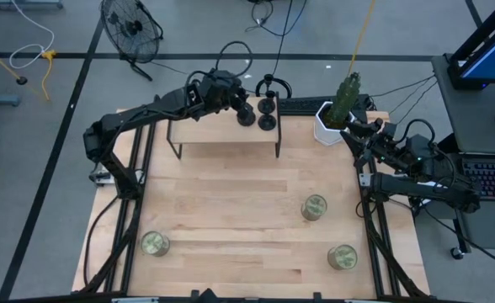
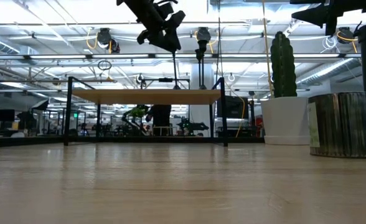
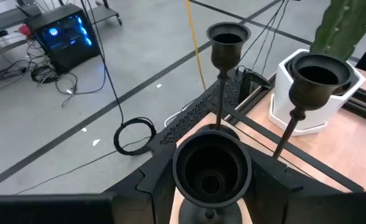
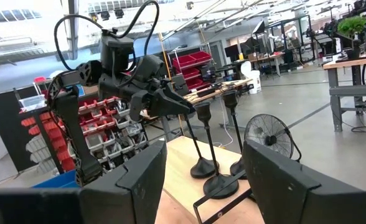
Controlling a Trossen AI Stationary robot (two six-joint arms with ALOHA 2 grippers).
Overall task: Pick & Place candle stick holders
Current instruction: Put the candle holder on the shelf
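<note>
High view: left gripper (image 1: pixel 241 108) clasps one upright candle stick holder (image 1: pixel 246 116) on the shelf (image 1: pixel 205 133), cup up.

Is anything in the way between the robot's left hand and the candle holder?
No. The left hand is already around one holder's cup. The other two holders stand just beyond it.

Overhead, table-level, two wrist views; shelf (image 1: pixel 224 128) perhaps shared.
</note>
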